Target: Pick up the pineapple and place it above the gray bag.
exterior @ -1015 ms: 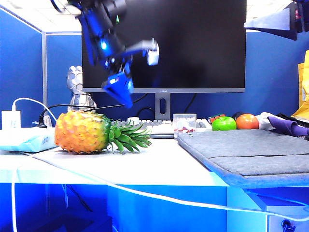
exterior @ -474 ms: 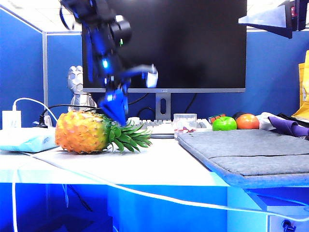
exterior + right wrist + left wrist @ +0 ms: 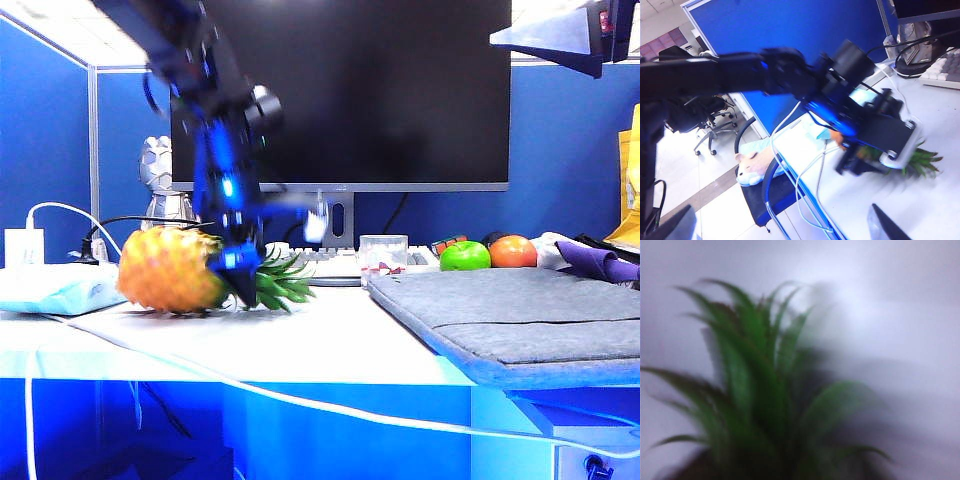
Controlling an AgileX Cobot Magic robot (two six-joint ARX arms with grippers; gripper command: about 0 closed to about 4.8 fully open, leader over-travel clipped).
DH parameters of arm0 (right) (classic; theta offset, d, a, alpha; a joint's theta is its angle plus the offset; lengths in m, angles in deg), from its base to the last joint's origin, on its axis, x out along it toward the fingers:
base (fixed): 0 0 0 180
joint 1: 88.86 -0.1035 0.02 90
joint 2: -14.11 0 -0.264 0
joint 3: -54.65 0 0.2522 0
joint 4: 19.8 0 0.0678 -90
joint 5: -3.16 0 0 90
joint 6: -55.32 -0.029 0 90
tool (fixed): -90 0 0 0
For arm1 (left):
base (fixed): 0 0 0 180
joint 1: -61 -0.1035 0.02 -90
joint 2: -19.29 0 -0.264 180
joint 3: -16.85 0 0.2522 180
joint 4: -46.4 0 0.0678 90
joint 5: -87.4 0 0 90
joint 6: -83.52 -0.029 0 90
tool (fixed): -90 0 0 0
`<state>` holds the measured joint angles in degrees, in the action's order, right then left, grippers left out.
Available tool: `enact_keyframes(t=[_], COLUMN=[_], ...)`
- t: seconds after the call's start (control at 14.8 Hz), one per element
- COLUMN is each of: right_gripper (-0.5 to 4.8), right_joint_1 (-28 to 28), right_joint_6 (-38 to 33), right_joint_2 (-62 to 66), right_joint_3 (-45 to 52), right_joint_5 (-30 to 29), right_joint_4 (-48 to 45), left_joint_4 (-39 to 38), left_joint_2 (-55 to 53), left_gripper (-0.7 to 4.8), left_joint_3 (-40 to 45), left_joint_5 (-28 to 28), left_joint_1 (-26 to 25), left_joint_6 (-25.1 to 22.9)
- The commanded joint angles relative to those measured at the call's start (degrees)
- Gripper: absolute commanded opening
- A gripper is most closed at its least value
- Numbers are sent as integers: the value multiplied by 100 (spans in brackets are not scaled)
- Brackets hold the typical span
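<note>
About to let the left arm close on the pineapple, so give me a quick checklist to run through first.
1. Left gripper at the leaf end of the orange-yellow diamond-skinned pineapple: ok.
2. Left jaws' opening: cannot tell, blurred.
3. Pineapple lying on its side on the white desk: ok.
4. Flat gray felt bag bare on top: ok.
5. Right gripper raised at upper right, away: ok.
6. White cable off the path: cannot tell.

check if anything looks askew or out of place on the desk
The pineapple lies on its side rather than upright, crown toward the gray bag. A white cable trails over the desk's front edge. The left gripper is down at the crown; the right gripper is partly in view at the upper right.
</note>
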<state>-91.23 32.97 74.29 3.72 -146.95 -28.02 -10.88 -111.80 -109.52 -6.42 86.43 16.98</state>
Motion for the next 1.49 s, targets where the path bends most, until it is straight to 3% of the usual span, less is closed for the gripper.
enact_keyframes(t=[0.07,0.2,0.34,0.54,0.74,0.81,0.95,1.29,1.49], right_gripper=[479,479,479,479,479,479,479,479,479], right_joint_1=[-4,-4,-4,-4,-4,-4,-4,98,807], right_joint_6=[-15,-13,-15,-31,-240,-326,-361,-358,-138], right_joint_2=[-17,-17,-17,-17,-22,-33,-111,-273,-273], right_joint_3=[-26,-26,-26,-26,-26,-26,-26,-26,-24], right_joint_5=[-4,22,107,133,144,92,-11,-321,-533], right_joint_4=[-61,-98,-98,-101,-98,-105,-103,-52,345], left_joint_4=[264,531,586,669,964,1906,3300,4035,4197], left_joint_2=[-157,-162,-160,-155,-153,-153,-232,-1255,-1482], left_gripper=[-8,-8,-7,-7,-6,-6,-6,-6,-6], left_joint_3=[-11,-55,-485,-1891,-3314,-3462,-3447,-3447,-3447], left_joint_5=[-470,-444,219,1257,3458,4583,5552,6004,6037], left_joint_1=[7,52,155,424,498,507,592,848,780], left_joint_6=[-26,247,793,1757,3598,4616,5689,5893,5827])
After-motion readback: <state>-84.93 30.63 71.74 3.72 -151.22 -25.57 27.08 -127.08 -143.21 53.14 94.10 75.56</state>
